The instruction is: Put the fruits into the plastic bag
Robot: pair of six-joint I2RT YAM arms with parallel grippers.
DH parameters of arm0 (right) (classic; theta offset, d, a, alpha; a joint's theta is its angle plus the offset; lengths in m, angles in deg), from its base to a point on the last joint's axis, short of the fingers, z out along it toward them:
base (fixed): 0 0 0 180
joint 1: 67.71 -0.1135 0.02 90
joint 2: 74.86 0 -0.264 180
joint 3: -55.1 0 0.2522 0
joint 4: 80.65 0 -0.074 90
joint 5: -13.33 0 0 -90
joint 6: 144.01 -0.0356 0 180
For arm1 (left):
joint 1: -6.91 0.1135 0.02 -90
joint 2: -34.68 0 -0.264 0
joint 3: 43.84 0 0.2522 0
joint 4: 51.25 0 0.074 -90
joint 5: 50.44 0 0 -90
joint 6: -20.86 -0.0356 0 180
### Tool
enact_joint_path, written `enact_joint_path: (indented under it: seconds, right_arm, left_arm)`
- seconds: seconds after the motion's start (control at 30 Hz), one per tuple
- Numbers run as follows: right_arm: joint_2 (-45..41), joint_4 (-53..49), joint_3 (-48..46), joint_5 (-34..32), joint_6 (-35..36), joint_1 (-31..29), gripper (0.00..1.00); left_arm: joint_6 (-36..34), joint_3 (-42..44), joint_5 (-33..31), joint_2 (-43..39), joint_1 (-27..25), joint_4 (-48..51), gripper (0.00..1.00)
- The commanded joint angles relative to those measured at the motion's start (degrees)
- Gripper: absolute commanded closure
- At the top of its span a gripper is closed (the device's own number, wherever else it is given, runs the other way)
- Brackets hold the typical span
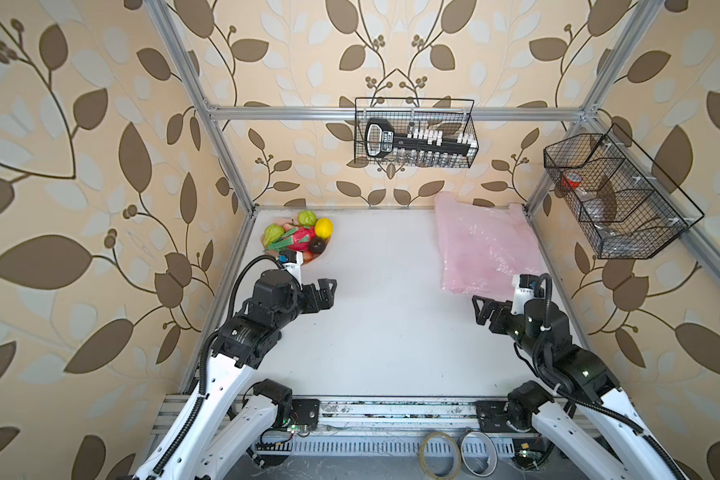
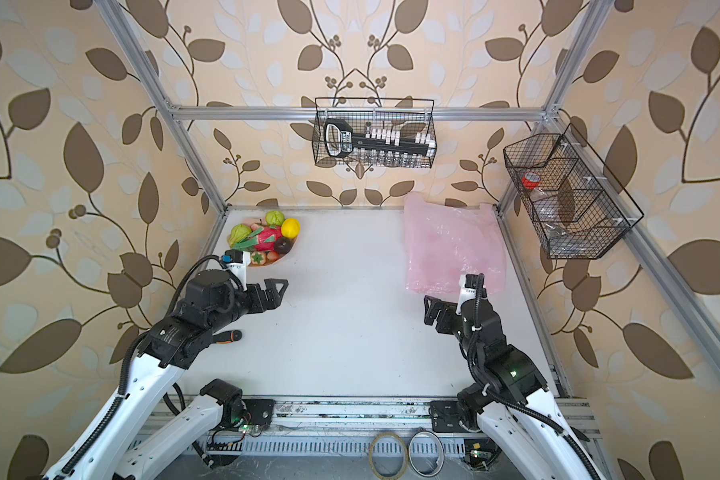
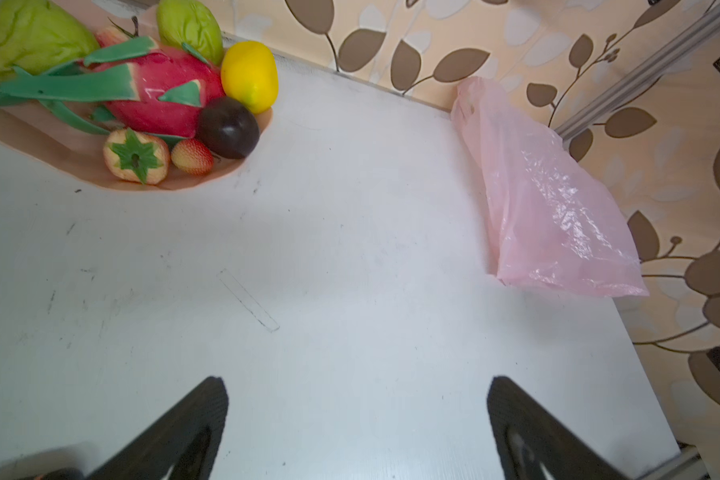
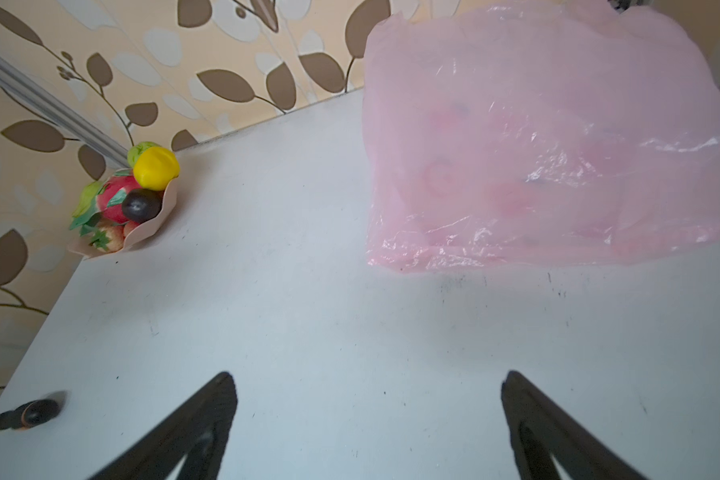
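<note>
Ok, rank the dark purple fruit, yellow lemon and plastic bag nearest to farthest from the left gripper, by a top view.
From the left gripper:
1. dark purple fruit, far left, just ahead of it
2. yellow lemon, right behind that fruit
3. plastic bag, over on the far right

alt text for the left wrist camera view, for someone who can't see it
Toy fruits, including a magenta dragon fruit and a yellow lemon, are heaped on a peach-pink dish at the wall edge of a white table. A crinkly pale-pink plastic bag lies apart from them. The left tool is open and empty above the table.
</note>
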Motion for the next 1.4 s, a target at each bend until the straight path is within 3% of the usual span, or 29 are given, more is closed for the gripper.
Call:
enact_joint_path:
  seconds: [0.0, 0.17, 0.3, 0.73, 1.03, 1.37]
  right_arm:
    - [-1.21, -7.19, 2.6, -1.0, -3.6, -1.89, 0.0]
    - [3.17, -11.39, 5.64, -1.93, -2.51, -2.08, 0.0]
    - [7.8, -8.23, 6.53, -1.08, -2.22, -2.15, 0.0]
    - [45.18, -0.47, 23.55, -6.15, 6.62, -0.7, 0.0]
    - [67.96, 3.61, 35.19, -11.46, 9.41, 1.08, 0.02]
    - [81.21, 6.06, 42.37, -15.71, 12.91, 3.64, 0.15]
  left_arm:
    - [1.81, -1.37, -1.03, -1.62, -0.46, 6.1, 0.01]
    - [3.25, 1.32, -0.67, -1.15, -0.59, 5.28, 0.01]
    - [2.33, 2.64, -0.46, 0.57, -0.81, 2.94, 0.01]
    - [-2.34, 6.23, 1.6, 2.71, -0.9, -3.09, 0.01]
    - [-3.58, 4.94, 3.56, 2.89, -0.9, -1.15, 0.01]
    - [-0.85, 3.6, 5.67, 2.57, -0.91, 1.56, 0.01]
